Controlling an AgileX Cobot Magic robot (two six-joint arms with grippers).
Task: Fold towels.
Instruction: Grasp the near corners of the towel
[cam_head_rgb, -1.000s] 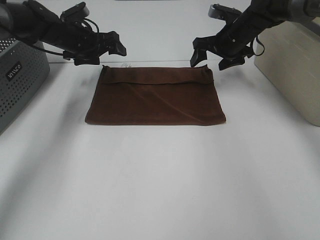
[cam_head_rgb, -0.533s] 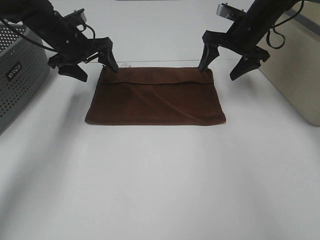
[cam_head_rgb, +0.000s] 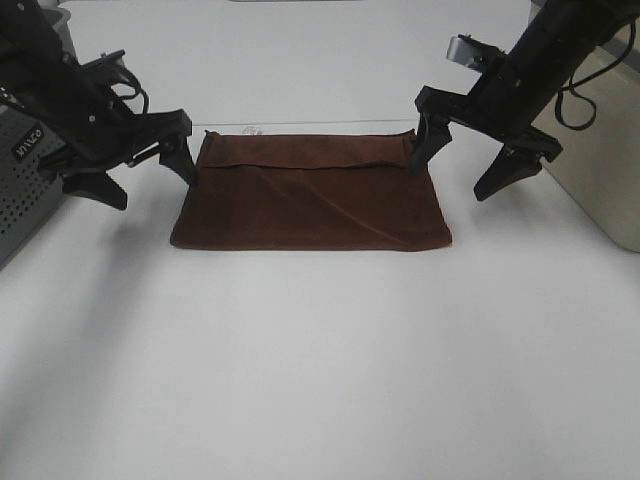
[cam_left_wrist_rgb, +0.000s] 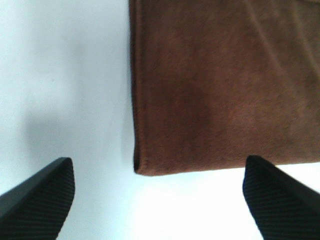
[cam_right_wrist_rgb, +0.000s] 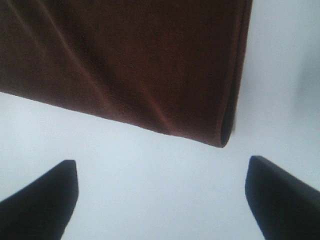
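The dark reddish-brown towel (cam_head_rgb: 310, 195) lies folded flat on the white table (cam_head_rgb: 320, 360), with a folded-over band along its far edge. A small white tag (cam_head_rgb: 250, 130) shows at that far edge. My left gripper (cam_head_rgb: 145, 178) is open and empty just off the towel's left side, one finger near its far left corner. My right gripper (cam_head_rgb: 458, 172) is open and empty at the right side, one finger at the far right corner. The left wrist view shows the towel's corner (cam_left_wrist_rgb: 220, 85) above the open gripper (cam_left_wrist_rgb: 160, 200). The right wrist view shows another corner (cam_right_wrist_rgb: 125, 60) above the open gripper (cam_right_wrist_rgb: 160, 200).
A grey perforated box (cam_head_rgb: 25, 190) stands at the left edge behind the left arm. A beige case (cam_head_rgb: 600, 140) stands at the right behind the right arm. White table stretches in front of the towel.
Both grippers have moved from the towel's far edge outward and nearer, to its left and right sides. Both stay open. The towel has not moved.
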